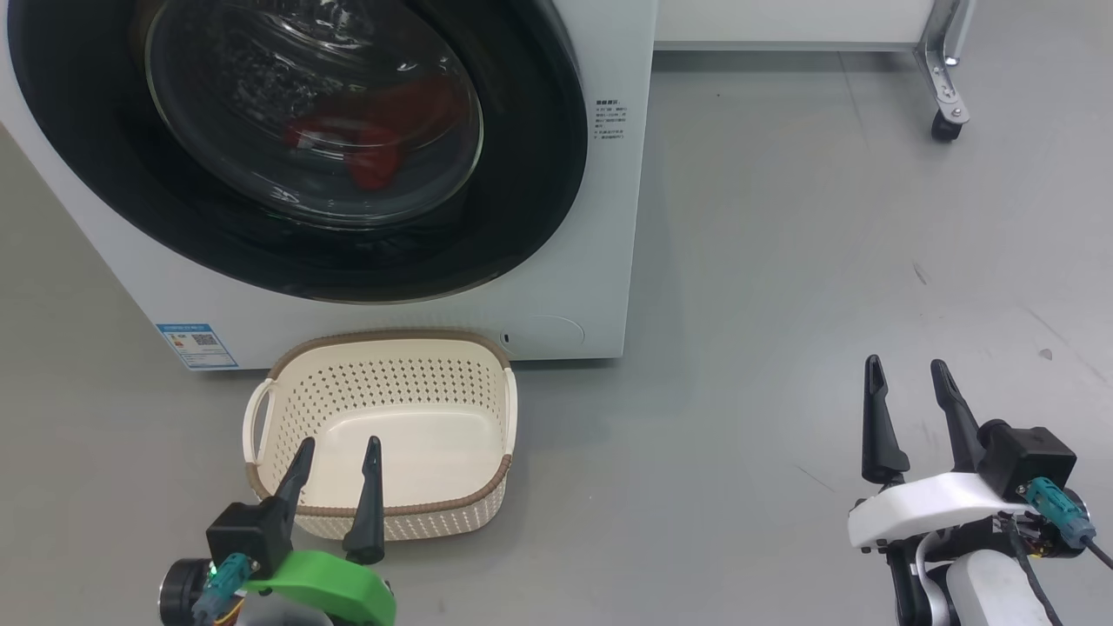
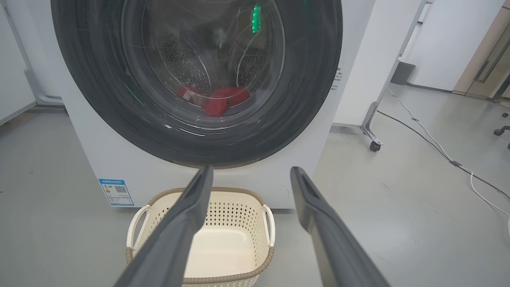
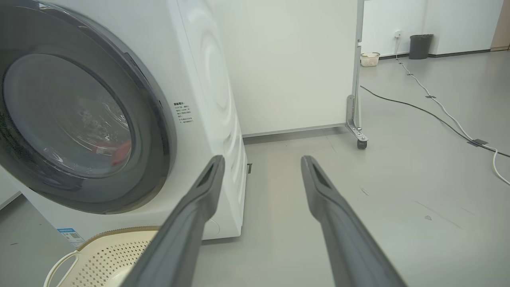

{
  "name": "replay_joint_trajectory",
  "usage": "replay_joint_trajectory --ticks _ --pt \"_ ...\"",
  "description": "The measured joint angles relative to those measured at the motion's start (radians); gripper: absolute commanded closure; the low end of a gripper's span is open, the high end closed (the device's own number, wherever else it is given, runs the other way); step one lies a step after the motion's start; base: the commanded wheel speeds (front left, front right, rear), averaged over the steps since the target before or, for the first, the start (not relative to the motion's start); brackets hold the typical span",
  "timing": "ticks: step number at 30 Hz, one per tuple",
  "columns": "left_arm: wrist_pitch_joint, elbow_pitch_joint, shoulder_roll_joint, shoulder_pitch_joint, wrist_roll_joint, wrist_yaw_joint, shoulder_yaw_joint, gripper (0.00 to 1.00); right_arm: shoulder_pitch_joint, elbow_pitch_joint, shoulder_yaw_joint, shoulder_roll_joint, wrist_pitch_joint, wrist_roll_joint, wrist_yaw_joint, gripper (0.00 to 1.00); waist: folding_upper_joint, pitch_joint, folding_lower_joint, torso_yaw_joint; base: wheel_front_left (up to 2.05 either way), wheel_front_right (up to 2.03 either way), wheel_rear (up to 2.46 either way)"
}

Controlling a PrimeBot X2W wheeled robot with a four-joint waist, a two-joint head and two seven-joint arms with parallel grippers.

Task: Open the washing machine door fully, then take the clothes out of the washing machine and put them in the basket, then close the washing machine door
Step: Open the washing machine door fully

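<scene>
The washing machine door (image 1: 261,87) stood shut, flush with the front of the washing machine (image 1: 609,217). Its wide glossy black rim ringed a bulging bowl of clear glass, and through the glass the red clothes (image 1: 374,139) lay low in the drum. The door lay ahead of and above both claws, facing the robot nearly square on. Being round, it offered no long axis, and neither a handle nor the hinge side could be made out.

The basket (image 1: 391,382) sat on the floor (image 1: 783,261) just before the machine's foot, below the door's lower edge. It was empty, with its long side running along the machine's front.

The left claw (image 1: 340,442) hung by the basket's near rim, directly below the door, its fingers spread wide and holding nothing. The right claw (image 1: 906,363) hovered well off to the right, past the machine's right corner, likewise wide open and empty.

The left arm looked nearer the door's bottom, though the right seemed better placed for its right-hand edge.
</scene>
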Motion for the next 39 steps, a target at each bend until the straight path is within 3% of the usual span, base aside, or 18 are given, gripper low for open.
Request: replay_joint_trajectory --ticks 4,5,6,7,12,19,39 --pt "0.0 -0.006 0.0 -0.023 0.0 0.0 -0.003 0.0 -0.009 -0.009 0.0 -0.003 0.0 0.0 0.003 0.0 0.0 0.019 0.0 0.009 0.0 0.0 0.0" --pt "0.0 -0.008 0.0 -0.028 0.0 0.0 -0.005 0.0 -0.013 -0.011 0.0 -0.006 0.0 0.0 0.008 0.24 0.0 0.025 0.0 0.011 0.0 0.0 0.0" --pt "0.0 -0.01 0.0 -0.033 0.0 0.0 -0.007 0.0 -0.018 -0.012 0.0 -0.009 0.0 0.0 0.009 0.78 0.0 0.031 0.0 0.014 0.0 0.0 0.0" --pt "0.0 -0.012 0.0 -0.034 -0.001 0.0 -0.01 0.0 -0.021 -0.016 0.0 -0.012 0.0 0.0 0.009 1.0 0.0 0.036 0.0 0.017 0.0 0.0 0.0" --pt "0.0 -0.026 0.0 -0.043 -0.002 0.0 -0.025 0.0 -0.052 -0.035 -0.005 -0.016 0.0 0.013 0.027 1.0 0.0 0.07 0.0 0.033 0.0 0.0 0.0" --pt "0.0 -0.043 0.0 -0.076 -0.007 0.0 -0.042 0.0 -0.141 -0.058 -0.046 -0.015 0.016 0.117 0.049 1.0 0.0 0.129 0.0 0.06 0.0 0.0 0.0" --pt "0.0 -0.108 -0.002 -0.203 -0.053 0.012 -0.117 0.0 -0.527 -0.072 -0.156 -0.059 0.245 0.424 0.071 1.0 0.0 0.334 0.0 0.163 0.0 0.0 0.0"
